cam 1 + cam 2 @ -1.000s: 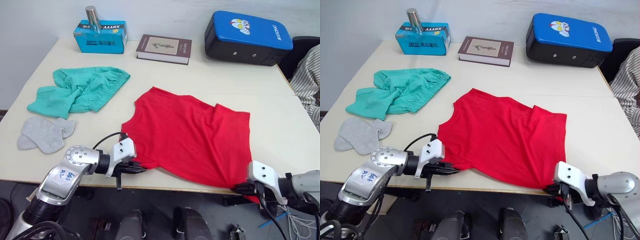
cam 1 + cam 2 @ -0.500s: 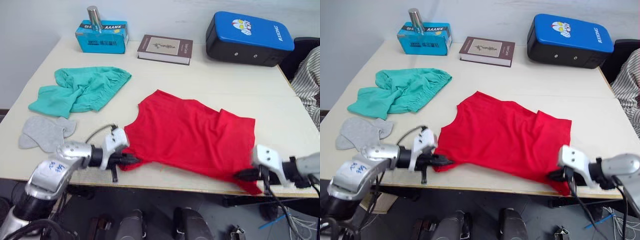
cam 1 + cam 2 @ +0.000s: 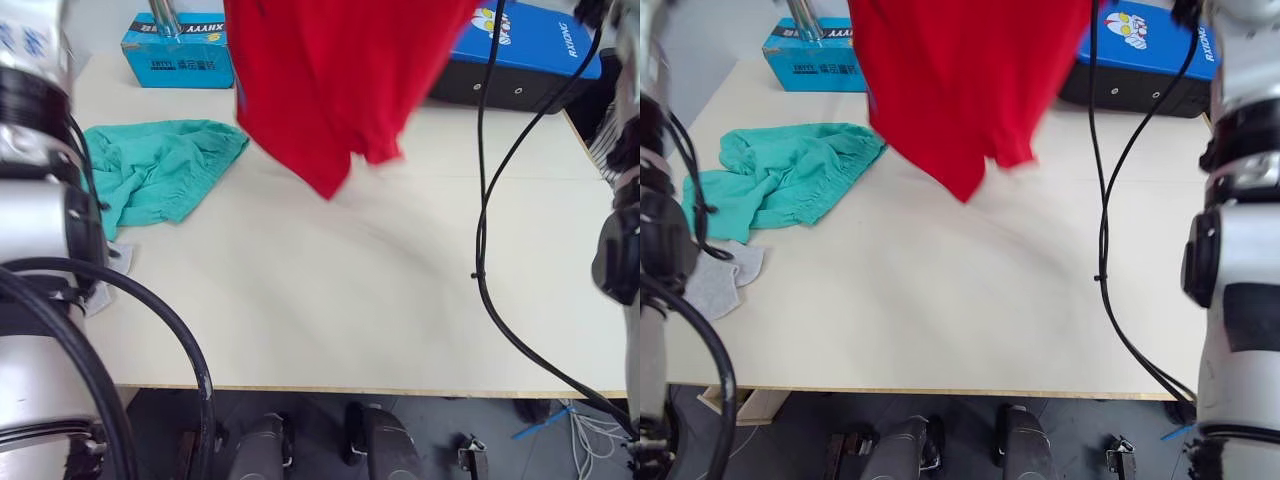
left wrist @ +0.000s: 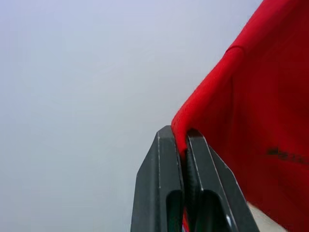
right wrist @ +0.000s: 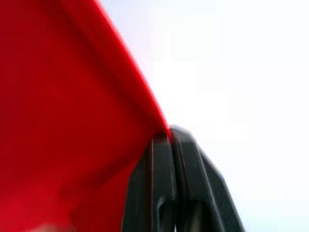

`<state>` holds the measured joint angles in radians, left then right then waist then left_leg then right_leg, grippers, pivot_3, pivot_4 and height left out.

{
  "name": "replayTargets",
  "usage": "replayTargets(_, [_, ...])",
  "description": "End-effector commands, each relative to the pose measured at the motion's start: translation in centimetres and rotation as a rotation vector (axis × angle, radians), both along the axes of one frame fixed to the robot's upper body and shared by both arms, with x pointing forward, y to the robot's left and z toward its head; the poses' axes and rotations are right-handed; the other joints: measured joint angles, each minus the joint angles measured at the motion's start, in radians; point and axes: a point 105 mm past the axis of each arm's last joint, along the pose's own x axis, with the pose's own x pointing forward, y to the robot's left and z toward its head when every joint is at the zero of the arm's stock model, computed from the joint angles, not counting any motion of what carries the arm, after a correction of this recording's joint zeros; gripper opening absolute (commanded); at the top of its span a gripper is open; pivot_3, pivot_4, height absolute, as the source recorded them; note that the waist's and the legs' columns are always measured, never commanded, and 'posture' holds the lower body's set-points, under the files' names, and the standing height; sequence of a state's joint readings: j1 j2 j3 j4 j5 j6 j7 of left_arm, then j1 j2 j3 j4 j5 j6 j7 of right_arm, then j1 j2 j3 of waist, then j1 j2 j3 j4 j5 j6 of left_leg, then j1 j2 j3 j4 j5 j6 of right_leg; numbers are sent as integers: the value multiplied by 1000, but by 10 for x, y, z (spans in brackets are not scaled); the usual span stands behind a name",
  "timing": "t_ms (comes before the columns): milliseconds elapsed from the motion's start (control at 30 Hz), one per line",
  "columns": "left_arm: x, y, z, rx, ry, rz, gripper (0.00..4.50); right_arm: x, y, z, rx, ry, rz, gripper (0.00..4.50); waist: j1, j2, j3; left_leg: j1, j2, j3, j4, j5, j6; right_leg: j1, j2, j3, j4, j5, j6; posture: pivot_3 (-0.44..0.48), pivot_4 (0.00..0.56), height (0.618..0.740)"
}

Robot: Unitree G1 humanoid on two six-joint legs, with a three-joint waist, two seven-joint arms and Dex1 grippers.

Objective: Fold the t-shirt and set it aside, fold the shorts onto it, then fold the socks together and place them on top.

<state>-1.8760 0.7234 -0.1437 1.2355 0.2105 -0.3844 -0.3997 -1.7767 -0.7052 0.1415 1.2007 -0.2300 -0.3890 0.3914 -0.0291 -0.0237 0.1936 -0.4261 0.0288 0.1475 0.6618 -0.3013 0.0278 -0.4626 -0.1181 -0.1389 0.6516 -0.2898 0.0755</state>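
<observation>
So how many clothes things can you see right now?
3 kinds, with 4 possible pieces. The red t-shirt hangs in the air, pinched by both hands. The green shorts lie on the table. The grey socks lie near the table's edge, partly hidden, so I can't count both.

Lighting: bright, even, diffuse; tabletop (image 3: 400, 300) evenly lit, with a faint soft shadow beneath the hanging t-shirt (image 3: 330, 70). Glare: none marked. Blur: t-shirt's lower edge smeared by motion in head views; right wrist view soft throughout, backdrop washed out white. Left wrist view: pale, featureless grey backdrop.
</observation>
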Motion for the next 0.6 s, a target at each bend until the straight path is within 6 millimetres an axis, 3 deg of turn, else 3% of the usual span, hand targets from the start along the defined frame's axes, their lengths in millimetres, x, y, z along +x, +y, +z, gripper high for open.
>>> replayTargets(33, [-38,17,40,2,-190,53,8,-19,-34,26,64,-117,-120,0,-1,0,0,0,0,1,-1,-2,0,0,0,-1,-2,0,0,0,150,740])
replayTargets(167, [-37,17,33,67,-134,28,8,-18,-46,18,35,-89,-148,0,1,0,0,0,0,7,2,-5,3,2,-2,-3,-6,-1,2,0,150,740])
replayTargets(233, [-31,15,17,111,-77,-24,8,-6,-51,-5,13,-3,-128,0,1,0,1,-1,-1,11,4,-6,4,3,-3,-3,-9,-3,5,0,150,740])
replayTargets(333, [-4,14,-55,232,175,-169,8,17,-59,-76,-116,209,-90,0,-2,1,1,8,1,15,10,-5,5,18,-2,-2,-16,-4,5,0,150,740])
replayTargets(433, [5,16,-139,303,405,-299,8,22,-58,-159,-224,424,60,0,-10,3,3,27,3,19,14,-3,8,34,-2,4,-10,-1,7,0,150,740])
replayTargets(533, [-19,6,-236,332,655,-422,8,1,-57,-257,-411,650,212,0,-23,4,3,30,5,13,21,-2,8,33,-3,9,-1,-1,6,0,150,740])
replayTargets(600, [-41,-1,-276,331,774,-449,8,-16,-58,-291,-431,736,275,0,-30,7,5,29,4,10,20,-3,7,33,-7,16,1,-3,3,0,150,740])
